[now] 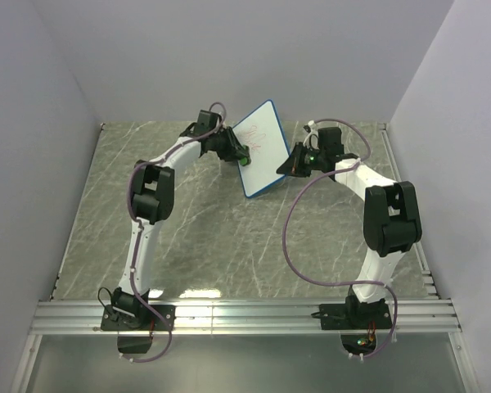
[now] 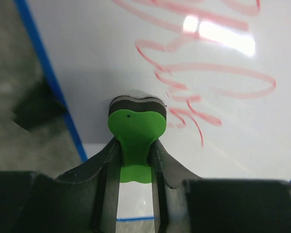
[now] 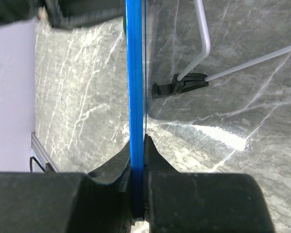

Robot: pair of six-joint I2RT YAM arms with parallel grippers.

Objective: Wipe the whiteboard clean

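Observation:
The whiteboard [image 1: 262, 155], white with a thin blue rim and red scribbles, stands tilted at the back middle of the table. My right gripper [image 1: 293, 162] is shut on its right edge; in the right wrist view the blue rim [image 3: 135, 87] runs straight up from between the jaws. My left gripper [image 1: 240, 155] is shut on a small green bone-shaped eraser [image 2: 136, 127]. The eraser's dark felt end presses on the white face [image 2: 87, 58], just left of the red writing [image 2: 208, 77].
The grey marble table [image 1: 213, 237] carries both arms. The board's wire stand with a black foot [image 3: 179, 85] shows behind the board in the right wrist view. Grey walls enclose three sides; a metal rail [image 1: 245, 315] runs along the near edge.

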